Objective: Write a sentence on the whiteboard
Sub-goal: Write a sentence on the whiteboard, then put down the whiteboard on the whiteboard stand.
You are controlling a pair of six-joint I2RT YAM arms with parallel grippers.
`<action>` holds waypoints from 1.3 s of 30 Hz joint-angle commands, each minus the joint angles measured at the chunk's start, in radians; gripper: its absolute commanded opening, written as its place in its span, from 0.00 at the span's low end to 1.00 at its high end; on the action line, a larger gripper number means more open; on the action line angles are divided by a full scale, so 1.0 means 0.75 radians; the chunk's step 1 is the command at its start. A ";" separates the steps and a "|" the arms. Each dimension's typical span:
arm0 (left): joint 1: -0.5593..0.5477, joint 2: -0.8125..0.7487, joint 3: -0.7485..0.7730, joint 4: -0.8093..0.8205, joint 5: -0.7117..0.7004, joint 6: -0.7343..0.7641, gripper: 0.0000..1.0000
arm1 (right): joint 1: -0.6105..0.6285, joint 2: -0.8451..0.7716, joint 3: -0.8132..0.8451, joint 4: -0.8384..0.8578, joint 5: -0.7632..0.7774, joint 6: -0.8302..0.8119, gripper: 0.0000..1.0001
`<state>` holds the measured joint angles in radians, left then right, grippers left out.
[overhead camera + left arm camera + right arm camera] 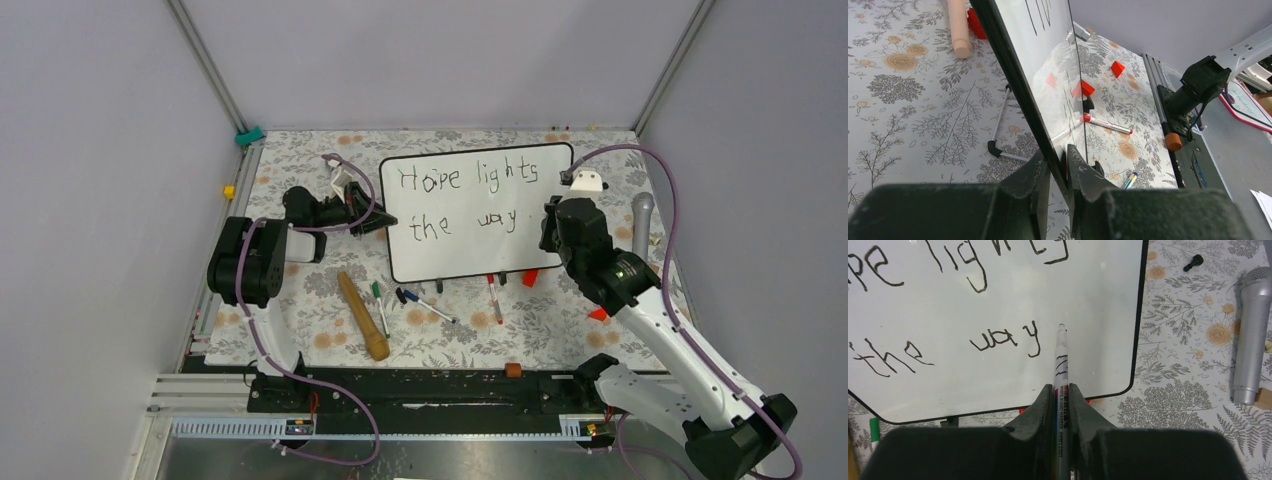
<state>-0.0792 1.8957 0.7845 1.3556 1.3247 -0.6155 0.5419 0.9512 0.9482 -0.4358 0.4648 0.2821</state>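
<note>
The whiteboard (470, 215) stands tilted at mid-table, its black frame seen edge-on in the left wrist view (1013, 75). The sentence (465, 195) reads "Hope lights the way" in two lines; part of it shows in the right wrist view (1003, 340). My left gripper (375, 222) is shut on the board's left edge (1059, 167). My right gripper (550, 225) is shut on a whiteboard marker (1060, 370), whose tip points at the board just right of "way"; I cannot tell whether it touches.
Several loose markers (430, 305) and a wooden pin (362, 316) lie in front of the board. A silver microphone (1250, 335) lies right of it. Red blocks (1087, 88) and a red-capped marker (1105, 123) lie near the board's foot.
</note>
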 commanded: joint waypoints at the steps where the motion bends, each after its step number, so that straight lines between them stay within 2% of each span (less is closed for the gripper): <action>1: 0.016 0.014 0.078 0.156 0.024 0.068 0.00 | -0.007 -0.043 -0.032 -0.022 -0.058 0.010 0.00; 5: 0.018 0.027 0.094 0.158 0.035 0.053 0.00 | -0.007 -0.052 -0.027 -0.019 -0.113 0.025 0.00; 9: 0.019 0.009 0.069 0.157 0.009 0.073 0.14 | -0.007 -0.058 -0.028 -0.020 -0.128 0.025 0.00; 15: 0.024 0.013 0.072 0.157 -0.002 0.065 0.21 | -0.007 -0.084 -0.037 -0.020 -0.129 0.021 0.00; 20: 0.028 0.021 0.083 0.159 -0.011 0.051 0.32 | -0.007 -0.102 -0.038 -0.019 -0.133 0.017 0.00; 30: 0.036 0.011 0.061 0.158 -0.040 0.062 0.37 | -0.007 -0.107 -0.041 -0.016 -0.139 0.018 0.00; 39: 0.083 -0.026 -0.024 0.160 -0.200 0.083 0.49 | -0.007 -0.106 -0.043 -0.014 -0.146 0.019 0.00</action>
<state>-0.0349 1.9144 0.7837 1.4094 1.2415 -0.5774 0.5411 0.8848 0.9184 -0.4461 0.3710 0.2920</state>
